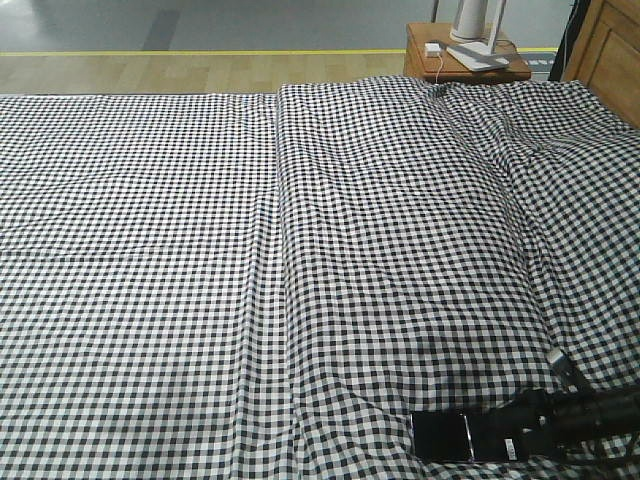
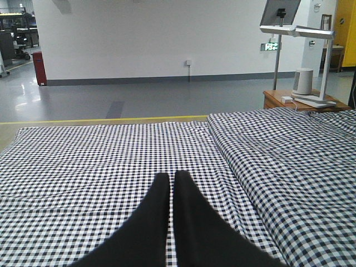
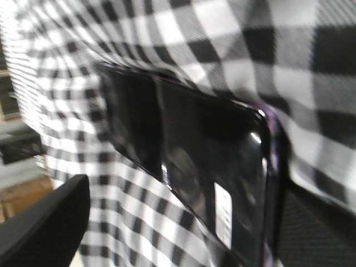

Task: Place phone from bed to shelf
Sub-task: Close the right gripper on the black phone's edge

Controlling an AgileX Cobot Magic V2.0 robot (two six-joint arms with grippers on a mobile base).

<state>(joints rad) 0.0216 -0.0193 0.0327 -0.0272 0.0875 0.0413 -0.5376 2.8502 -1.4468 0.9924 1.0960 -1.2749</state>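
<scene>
The phone (image 1: 440, 437) lies flat on the checked bed (image 1: 300, 250) near its front edge, right of centre. In the right wrist view the phone (image 3: 189, 150) is a glossy black slab with a crease across it and a white sticker. My right gripper (image 1: 492, 436) reaches in low from the right and is open (image 3: 178, 233). One finger (image 3: 47, 222) stands well clear of the phone and the other finger (image 3: 311, 228) sits against its rim. My left gripper (image 2: 172, 181) hovers shut and holds nothing over the bed (image 2: 100, 161). The shelf is in view at the far left of the left wrist view.
An orange-brown bedside table (image 1: 470, 62) with a white lamp base and a charger stands beyond the bed's far right corner. Panelled wooden furniture (image 1: 610, 45) rises at the far right. A raised fold (image 1: 282, 200) runs down the sheet. Grey floor lies beyond.
</scene>
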